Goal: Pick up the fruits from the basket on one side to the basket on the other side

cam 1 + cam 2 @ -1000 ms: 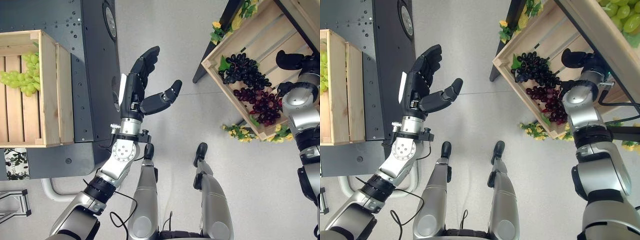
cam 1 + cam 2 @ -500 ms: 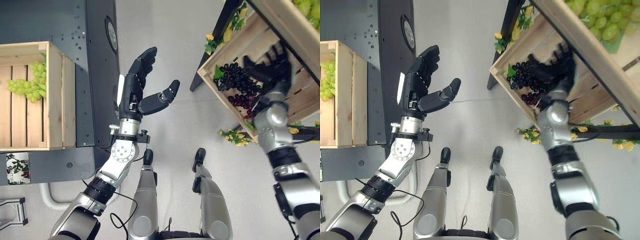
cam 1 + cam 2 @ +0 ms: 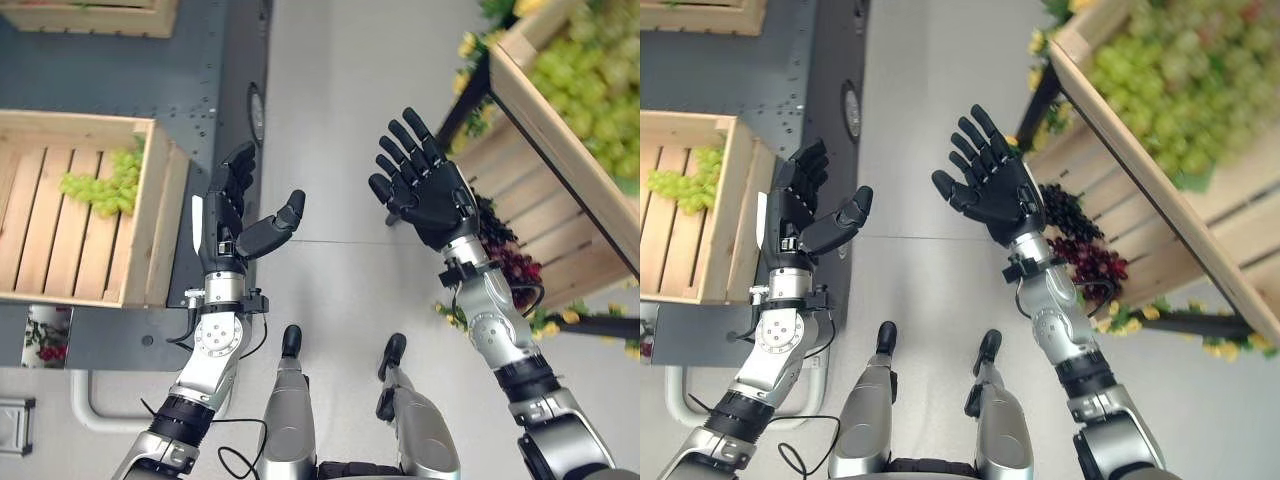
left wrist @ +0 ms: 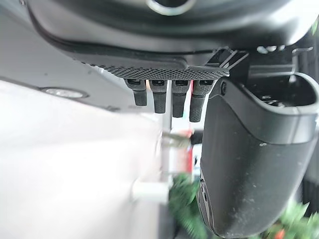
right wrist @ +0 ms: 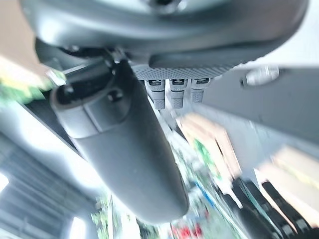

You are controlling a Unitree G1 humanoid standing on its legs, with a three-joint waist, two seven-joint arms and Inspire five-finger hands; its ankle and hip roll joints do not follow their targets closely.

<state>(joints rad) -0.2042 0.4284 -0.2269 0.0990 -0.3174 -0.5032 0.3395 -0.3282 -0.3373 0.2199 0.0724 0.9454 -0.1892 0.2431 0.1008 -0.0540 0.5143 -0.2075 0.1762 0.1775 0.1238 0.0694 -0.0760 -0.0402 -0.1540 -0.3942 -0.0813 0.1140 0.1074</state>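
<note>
A wooden crate on my left holds a bunch of green grapes. On my right, the lower wooden crate holds dark and red grape bunches. A crate above it is heaped with green grapes. My right hand is raised over the floor between the crates, palm showing, fingers spread, open and empty; its straight fingers show in the right wrist view. My left hand is held up beside the left crate, open and empty, with its thumb apart from the fingers.
The left crate stands on a dark metal platform, and another wooden crate sits at its far edge. Yellow artificial flowers trim the right stand. Grey floor lies between the two sides.
My right hand has come out of the dark-grape crate to the middle, open and holding nothing. The camera has shifted. My left hand has kept its open pose.
</note>
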